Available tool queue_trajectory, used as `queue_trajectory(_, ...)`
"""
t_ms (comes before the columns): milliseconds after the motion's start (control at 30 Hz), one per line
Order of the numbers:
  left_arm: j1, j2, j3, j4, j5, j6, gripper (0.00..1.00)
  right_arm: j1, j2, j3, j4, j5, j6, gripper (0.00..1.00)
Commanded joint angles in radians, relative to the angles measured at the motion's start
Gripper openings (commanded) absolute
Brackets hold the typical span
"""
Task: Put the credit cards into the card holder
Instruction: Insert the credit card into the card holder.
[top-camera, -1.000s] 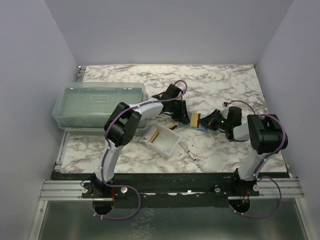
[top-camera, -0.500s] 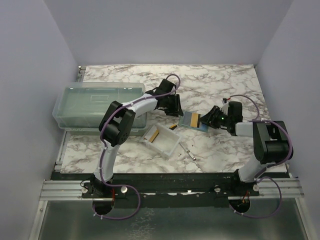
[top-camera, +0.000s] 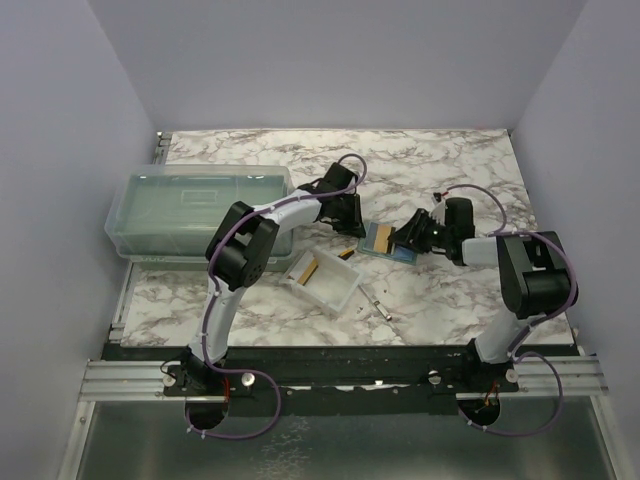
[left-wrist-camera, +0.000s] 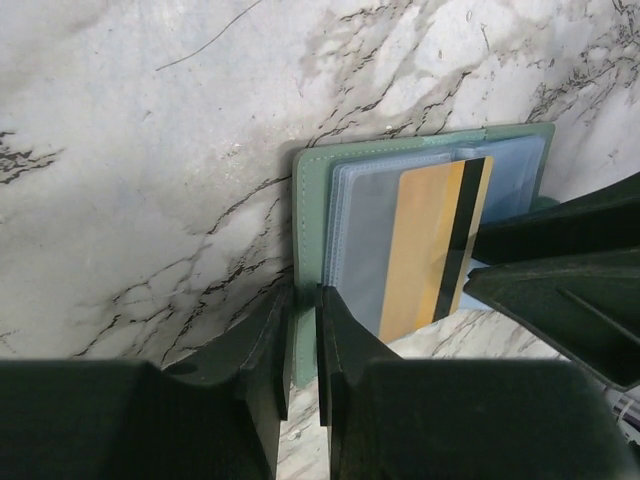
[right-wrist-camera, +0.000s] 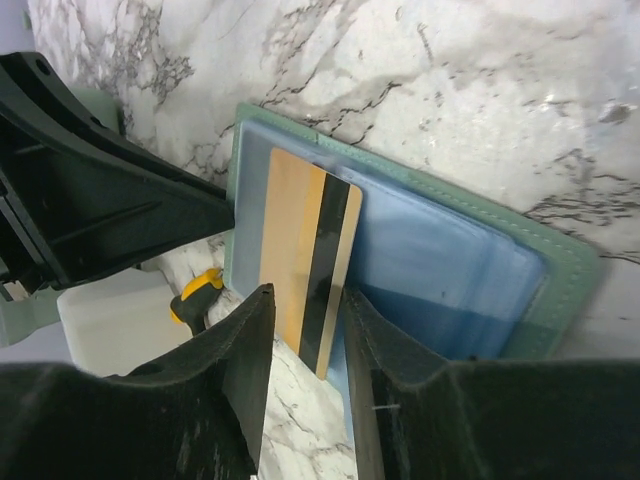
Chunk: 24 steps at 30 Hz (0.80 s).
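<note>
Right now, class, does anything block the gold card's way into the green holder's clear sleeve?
Nothing visible does. The gold card with a black stripe lies on the open sage-green card holder, between the right pincer's fingers; the left pincer pins the holder's edge.

Pale arms, black joints, looping purple cables.

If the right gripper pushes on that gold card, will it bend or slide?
The gold card looks flat and straight-edged, so probably stiff, not floppy. Its glossy face on the clear sleeves of the card holder suggests it would slide easily. The right gripper straddles its near end; a thin card may skid sideways if pushed off-centre.
</note>
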Motion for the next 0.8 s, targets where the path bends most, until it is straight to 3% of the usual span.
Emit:
queue_trajectory(0, -0.029, 0.038, 0.030, -0.017, 0.018, -0.003, 0.19, 0.045, 0.047, 0.012, -0.029, 0.024, 0.035, 0.34)
queue_trajectory(133, -0.046, 0.041, 0.045, -0.017, 0.031, -0.012, 0.16, 0.058, 0.075, 0.012, 0.014, 0.014, 0.077, 0.22)
queue_trajectory(267, -0.061, 0.040, 0.050, -0.016, 0.036, -0.015, 0.15, 0.062, 0.093, 0.010, 0.056, 0.007, 0.105, 0.19)
queue_trajectory(533, -0.079, 0.037, 0.063, -0.011, 0.059, -0.021, 0.14, 0.078, 0.076, 0.011, 0.092, -0.050, 0.065, 0.22)
queue_trajectory(767, -0.078, 0.019, 0.057, -0.009, 0.062, -0.015, 0.14, 0.078, 0.040, -0.039, 0.103, -0.058, 0.161, 0.32)
